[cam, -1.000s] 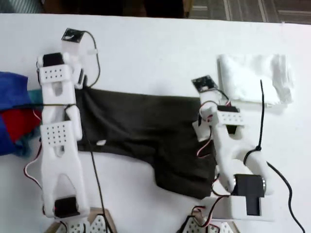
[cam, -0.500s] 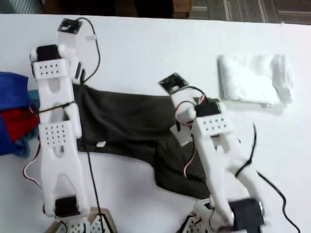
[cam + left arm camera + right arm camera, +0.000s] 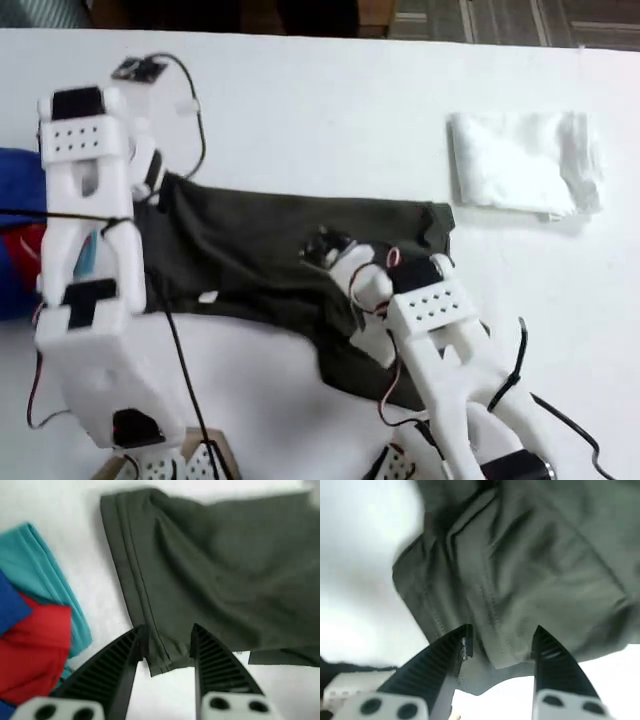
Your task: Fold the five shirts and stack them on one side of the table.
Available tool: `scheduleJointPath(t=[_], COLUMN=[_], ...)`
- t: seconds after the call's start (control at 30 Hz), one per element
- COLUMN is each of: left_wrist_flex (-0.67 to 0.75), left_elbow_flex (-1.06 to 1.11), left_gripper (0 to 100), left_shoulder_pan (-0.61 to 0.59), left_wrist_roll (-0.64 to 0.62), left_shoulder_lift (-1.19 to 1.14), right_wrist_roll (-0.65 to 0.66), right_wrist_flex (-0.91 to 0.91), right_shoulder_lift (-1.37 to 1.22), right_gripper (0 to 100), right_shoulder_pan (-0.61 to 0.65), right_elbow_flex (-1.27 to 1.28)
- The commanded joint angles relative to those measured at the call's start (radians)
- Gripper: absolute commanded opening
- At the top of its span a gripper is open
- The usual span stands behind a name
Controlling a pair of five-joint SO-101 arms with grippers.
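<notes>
A dark olive shirt [image 3: 260, 250] lies spread across the middle of the table, with a flap reaching toward the front. My left gripper [image 3: 167, 636] hangs open just above the shirt's hemmed left corner [image 3: 160, 660], nothing between its fingers. My right gripper [image 3: 501, 641] is open over a creased fold of the same shirt [image 3: 520, 575], near its middle [image 3: 340, 280]. A folded white shirt [image 3: 522, 162] rests at the back right. Blue, red and teal shirts [image 3: 35, 615] are heaped at the left edge [image 3: 15, 200].
The left arm's white body [image 3: 85, 270] covers part of the coloured heap. The right arm [image 3: 450, 350] rises from the front edge over the dark shirt's flap. Bare white table [image 3: 330, 110] stretches along the back.
My right gripper has swung left from the dark shirt's right edge to its middle. My left arm has shifted toward the back left and risen. The shirt's right end now lies uncovered.
</notes>
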State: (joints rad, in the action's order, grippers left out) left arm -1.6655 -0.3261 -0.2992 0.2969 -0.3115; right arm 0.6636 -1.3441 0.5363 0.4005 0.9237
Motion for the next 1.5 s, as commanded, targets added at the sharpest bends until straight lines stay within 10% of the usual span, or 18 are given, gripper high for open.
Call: scheduleJointPath(t=[0.0,0.6,0.87,1.47], left_wrist_flex=[0.114,0.233,0.353,0.377], left_elbow_flex=[0.243,0.544,0.699,0.739], left_gripper=[16,16,16,16], left_shoulder_pan=[-0.008,-0.005,-0.005,-0.009], left_wrist_roll=[0.003,-0.003,0.002,0.003], left_shoulder_lift=[0.178,0.328,0.33,0.33], right_wrist_roll=[0.052,0.178,0.175,0.173], right_wrist_flex=[0.013,0.176,0.216,0.041], right_shoulder_lift=[0.038,0.03,0.031,0.031], right_gripper=[19.8,19.6,3.7,2.4], right_shoulder_pan=[0.002,0.004,0.002,0.012], right_elbow_flex=[0.021,0.203,0.195,0.015])
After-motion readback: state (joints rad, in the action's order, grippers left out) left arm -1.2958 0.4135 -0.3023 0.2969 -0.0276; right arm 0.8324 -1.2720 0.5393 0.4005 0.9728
